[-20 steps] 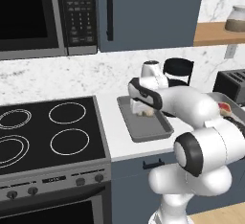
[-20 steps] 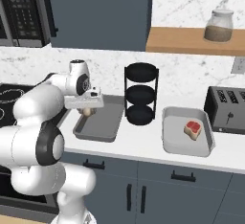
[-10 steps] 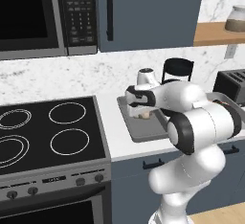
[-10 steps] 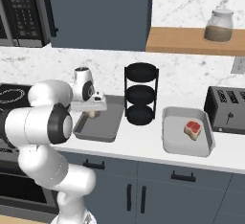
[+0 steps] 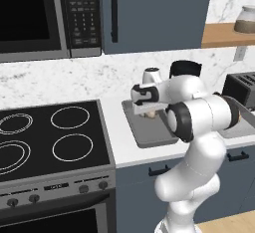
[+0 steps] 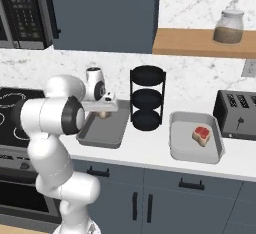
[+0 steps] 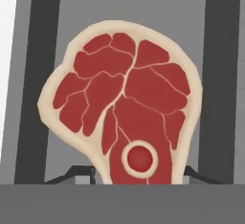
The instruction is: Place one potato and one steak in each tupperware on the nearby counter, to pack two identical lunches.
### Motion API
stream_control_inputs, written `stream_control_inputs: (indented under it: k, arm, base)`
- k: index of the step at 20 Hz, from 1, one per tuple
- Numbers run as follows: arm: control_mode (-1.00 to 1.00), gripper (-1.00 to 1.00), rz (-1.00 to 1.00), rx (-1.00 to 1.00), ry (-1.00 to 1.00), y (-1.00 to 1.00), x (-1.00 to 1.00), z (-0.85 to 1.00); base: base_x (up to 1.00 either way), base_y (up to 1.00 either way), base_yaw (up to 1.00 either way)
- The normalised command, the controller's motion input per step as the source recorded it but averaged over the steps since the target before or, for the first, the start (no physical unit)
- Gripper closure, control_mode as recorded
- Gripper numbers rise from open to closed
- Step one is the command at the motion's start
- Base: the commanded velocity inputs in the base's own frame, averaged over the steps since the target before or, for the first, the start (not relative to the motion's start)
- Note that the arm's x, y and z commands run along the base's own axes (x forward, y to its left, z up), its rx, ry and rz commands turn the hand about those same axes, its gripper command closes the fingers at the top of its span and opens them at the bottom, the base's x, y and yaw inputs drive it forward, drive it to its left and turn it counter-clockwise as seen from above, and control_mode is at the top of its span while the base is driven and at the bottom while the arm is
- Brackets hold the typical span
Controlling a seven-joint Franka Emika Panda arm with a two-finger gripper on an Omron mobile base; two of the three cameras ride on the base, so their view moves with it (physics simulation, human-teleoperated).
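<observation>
My gripper (image 5: 149, 111) (image 6: 103, 112) hangs low over the left grey tupperware (image 5: 149, 133) (image 6: 102, 132) on the white counter (image 6: 150, 152). It is shut on a steak. In the hand view, this steak (image 7: 127, 103), red with a cream fat rim, sits between the two finger tips of the gripper (image 7: 131, 173), above the tupperware's grey floor (image 7: 143, 3). A second steak (image 6: 201, 134) lies in the right tupperware (image 6: 176, 145). The potato is out of view.
A black stove top (image 5: 50, 137) borders the counter on the left. A black three-tier rack (image 6: 146, 98) stands between the two tupperwares. A toaster (image 6: 237, 113) is at the far right. Above it, a wooden shelf holds a jar (image 6: 227, 27).
The elbow has risen higher. The gripper, still holding the steak, has sunk slightly over the left tupperware.
</observation>
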Motion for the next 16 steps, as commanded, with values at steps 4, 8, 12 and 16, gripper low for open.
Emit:
stream_control_inputs:
  k: [4, 8, 12, 16]
  arm:
    - [-1.00, 1.00, -0.05, 0.00, 0.01, -0.02, 0.46, -0.15]
    - [-1.00, 1.00, -0.01, 0.00, 0.00, 0.00, 0.23, -0.56]
    - [-1.00, 1.00, -0.01, 0.00, 0.00, 0.00, 0.10, -0.63]
    - [-1.00, 1.00, -0.02, 0.00, 0.00, 0.00, 0.00, -0.32]
  base:
    - [0.00, 0.00, 0.00]
    - [0.00, 0.00, 0.00]
    - [0.00, 0.00, 0.00]
    - [0.00, 0.00, 0.00]
